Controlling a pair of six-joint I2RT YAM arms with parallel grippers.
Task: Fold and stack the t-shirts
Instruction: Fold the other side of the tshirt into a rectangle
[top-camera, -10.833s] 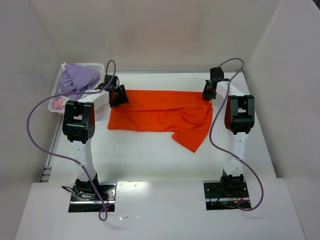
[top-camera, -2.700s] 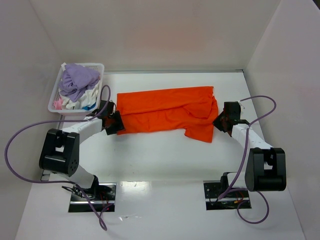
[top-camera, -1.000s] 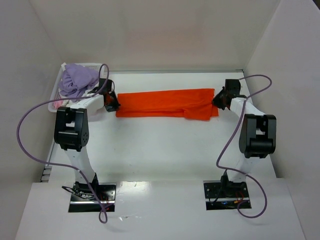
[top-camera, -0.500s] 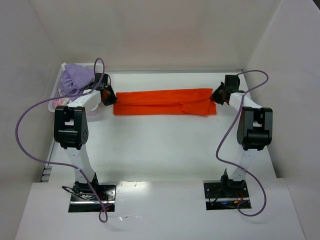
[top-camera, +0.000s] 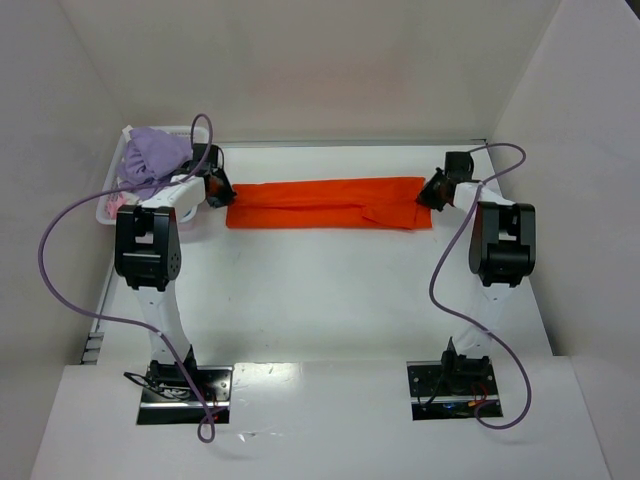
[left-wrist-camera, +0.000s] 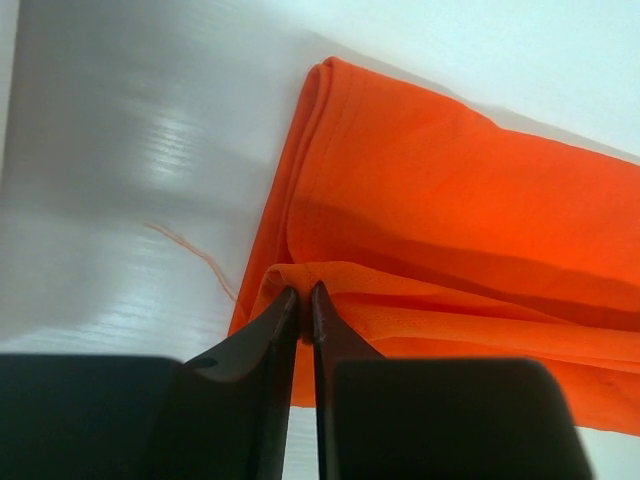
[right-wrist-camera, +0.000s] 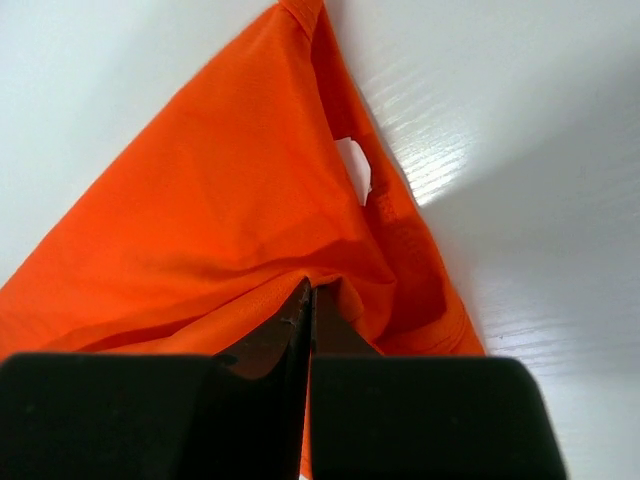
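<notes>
Across the far part of the table (top-camera: 330, 290) an orange t-shirt (top-camera: 325, 203) is lying as a long narrow folded strip, running left-right betw. both arms. L gripper (left-wrist-camera: 300, 300) is sitting at the strip's left end, fingers nearly together w/ a thin slit showing, cloth edge sitting at the tips. R gripper (right-wrist-camera: 306, 298) is pinching the right end, jaws pressed tight on the fabric fold. Behind the L arm a white basket (top-camera: 115, 200) is holding lilac (top-camera: 155, 155) and other clothes.

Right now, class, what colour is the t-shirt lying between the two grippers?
Plain vivid orange t-shirt; clearest in the top external view.
</notes>
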